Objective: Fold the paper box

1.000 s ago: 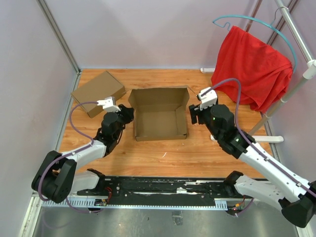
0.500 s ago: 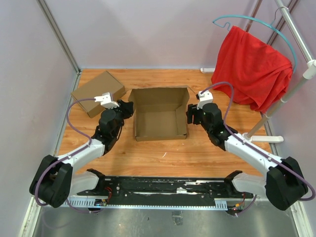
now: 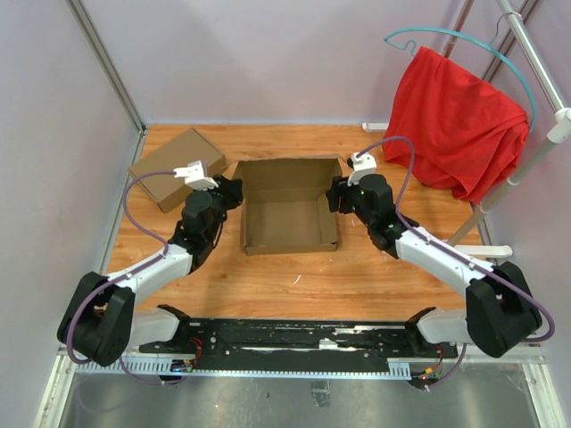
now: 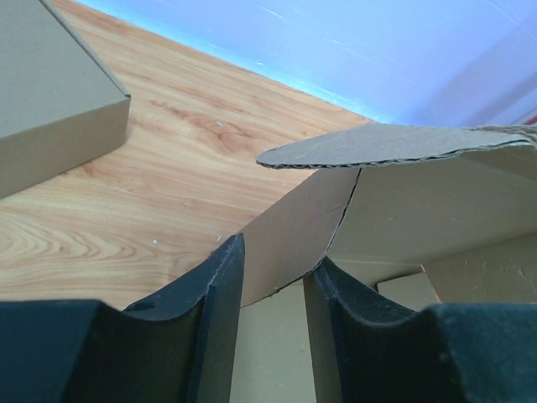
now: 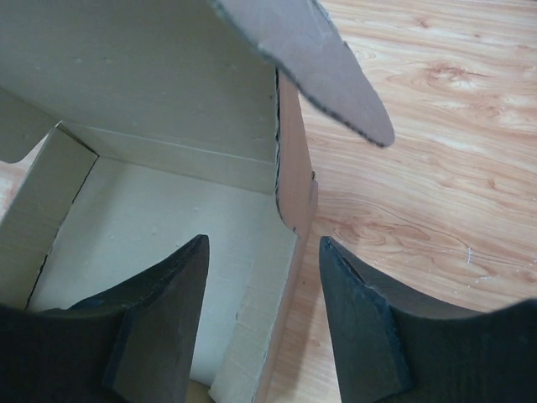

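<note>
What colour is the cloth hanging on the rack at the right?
The cloth is red; clearest in the top external view.

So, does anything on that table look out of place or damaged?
Nothing looks damaged or spilled. The paper box sits square, lid up; a closed box lies far left and a red cloth hangs far right.

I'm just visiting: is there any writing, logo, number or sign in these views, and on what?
None can be read.
The paper box is plain brown cardboard.
The closed box beside it shows no print.
The red cloth shows no label.
Specks on the black rail by the arm bases are too small to read.
</note>
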Available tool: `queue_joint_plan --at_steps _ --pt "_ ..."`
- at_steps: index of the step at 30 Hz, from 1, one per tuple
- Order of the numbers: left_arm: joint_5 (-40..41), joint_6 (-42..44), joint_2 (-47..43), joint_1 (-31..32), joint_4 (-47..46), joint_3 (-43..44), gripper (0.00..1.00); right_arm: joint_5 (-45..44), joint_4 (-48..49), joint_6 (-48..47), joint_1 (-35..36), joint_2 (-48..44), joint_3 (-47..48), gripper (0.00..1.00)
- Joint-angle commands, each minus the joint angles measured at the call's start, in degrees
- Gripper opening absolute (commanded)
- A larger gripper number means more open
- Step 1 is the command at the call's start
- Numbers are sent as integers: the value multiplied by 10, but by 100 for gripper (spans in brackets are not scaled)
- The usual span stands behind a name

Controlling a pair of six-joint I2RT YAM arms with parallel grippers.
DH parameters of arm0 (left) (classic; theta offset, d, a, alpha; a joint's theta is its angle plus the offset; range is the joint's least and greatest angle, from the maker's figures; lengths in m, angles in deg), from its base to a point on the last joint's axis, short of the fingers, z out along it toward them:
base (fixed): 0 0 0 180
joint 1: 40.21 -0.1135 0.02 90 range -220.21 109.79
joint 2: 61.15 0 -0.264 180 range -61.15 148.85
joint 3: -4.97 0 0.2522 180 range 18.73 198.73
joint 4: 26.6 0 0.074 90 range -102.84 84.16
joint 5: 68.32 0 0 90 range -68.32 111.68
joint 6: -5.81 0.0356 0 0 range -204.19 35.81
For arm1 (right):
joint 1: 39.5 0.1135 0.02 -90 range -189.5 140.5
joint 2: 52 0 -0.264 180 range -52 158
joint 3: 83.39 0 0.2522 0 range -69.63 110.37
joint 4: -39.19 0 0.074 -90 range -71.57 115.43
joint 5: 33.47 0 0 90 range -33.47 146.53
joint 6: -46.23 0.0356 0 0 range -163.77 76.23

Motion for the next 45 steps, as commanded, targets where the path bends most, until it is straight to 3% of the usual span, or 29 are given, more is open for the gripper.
queue_joint_plan --at_steps 1,5,11,15,25,45 --pt "15 18 14 -2 -6 25 39 -14 42 10 -8 29 27 54" --pt "16 21 22 -2 -12 30 37 -28 52 13 -8 49 38 43" --pt "12 25 30 -2 -13 46 34 -44 56 19 -8 60 47 18" --pt "6 20 42 -2 -11 60 28 -44 46 26 -8 65 54 9" --pt "-8 3 63 -1 -10 75 0 -41 42 41 -8 76 58 3" --pt "-16 -18 23 21 -2 -7 0 -22 51 74 5 50 -13 1"
